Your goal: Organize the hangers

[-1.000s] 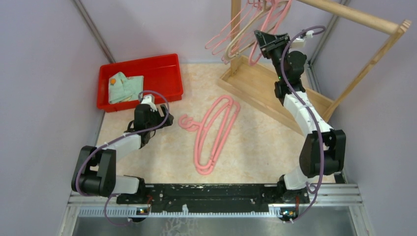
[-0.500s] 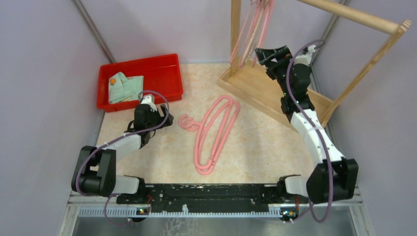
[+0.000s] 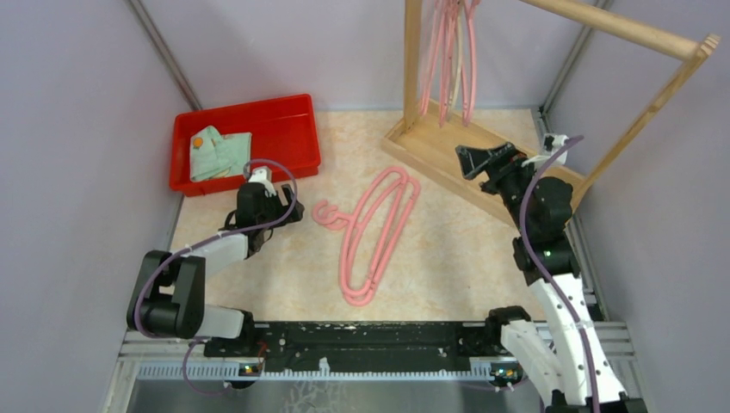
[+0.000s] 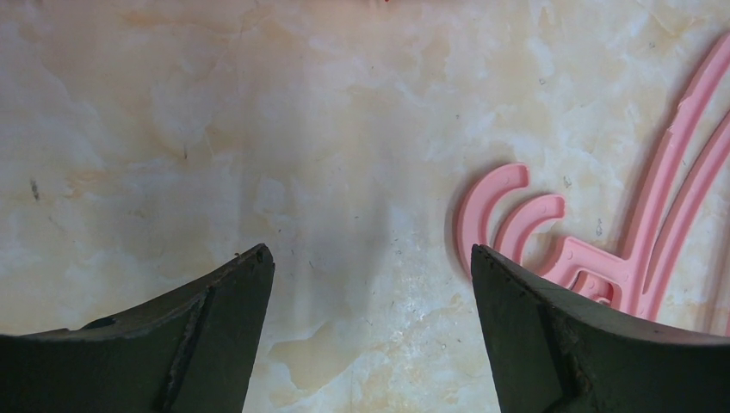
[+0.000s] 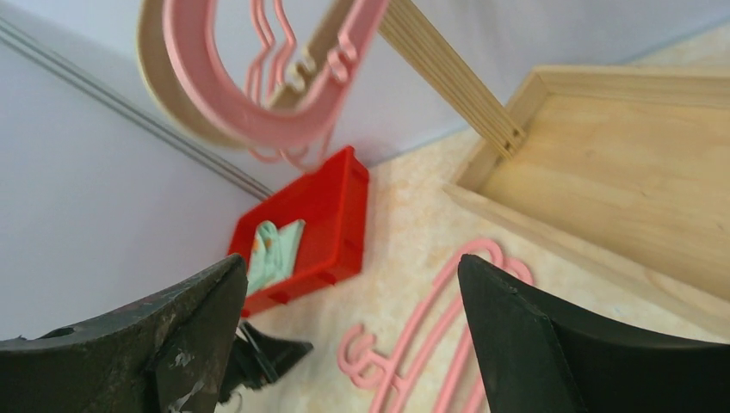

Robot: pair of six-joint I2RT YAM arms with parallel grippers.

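Right gripper (image 3: 469, 163) has dropped away from thin, looped pink hangers (image 5: 267, 133).

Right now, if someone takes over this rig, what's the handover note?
Left gripper: open, empty, low over the table beside the hooks of the loose pink hangers.
Right gripper: open, empty, high above the table.
Done: a bunch of pink and beige hangers hangs on the rack.
Left: the loose pink hangers, apparently two, lie flat mid-table, not yet hung.
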